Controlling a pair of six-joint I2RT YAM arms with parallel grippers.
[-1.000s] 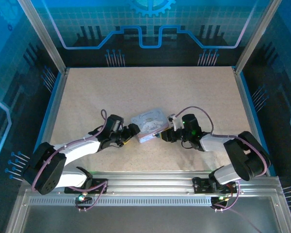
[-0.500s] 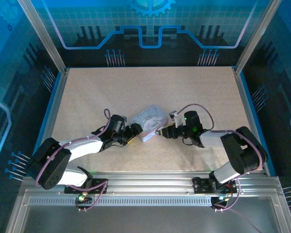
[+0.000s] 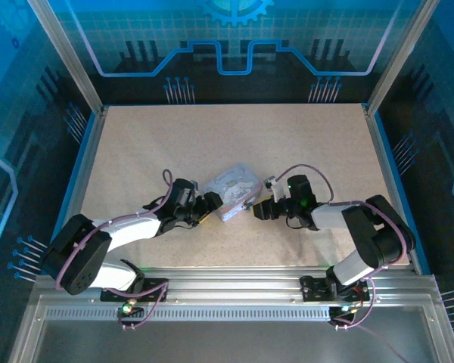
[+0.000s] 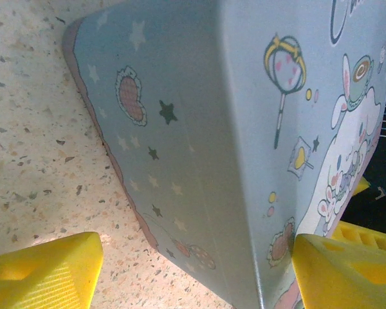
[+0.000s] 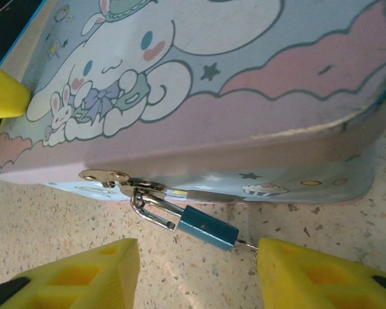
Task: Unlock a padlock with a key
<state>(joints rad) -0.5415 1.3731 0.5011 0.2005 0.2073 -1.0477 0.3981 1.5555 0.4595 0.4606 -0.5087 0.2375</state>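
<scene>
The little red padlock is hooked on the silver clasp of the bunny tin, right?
Almost. The small metal padlock is blue, not red; the right wrist view shows it. It is hooked on the silver clasp of the pale rectangular cartoon-print tin.

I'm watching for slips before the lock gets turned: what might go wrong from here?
The key is a thin sliver jutting from the padlock beside one finger of the open right hand; closing off-centre may bend or knock it out. The left hand straddles the tin with one finger clear of it, so twisting might shift it.
</scene>
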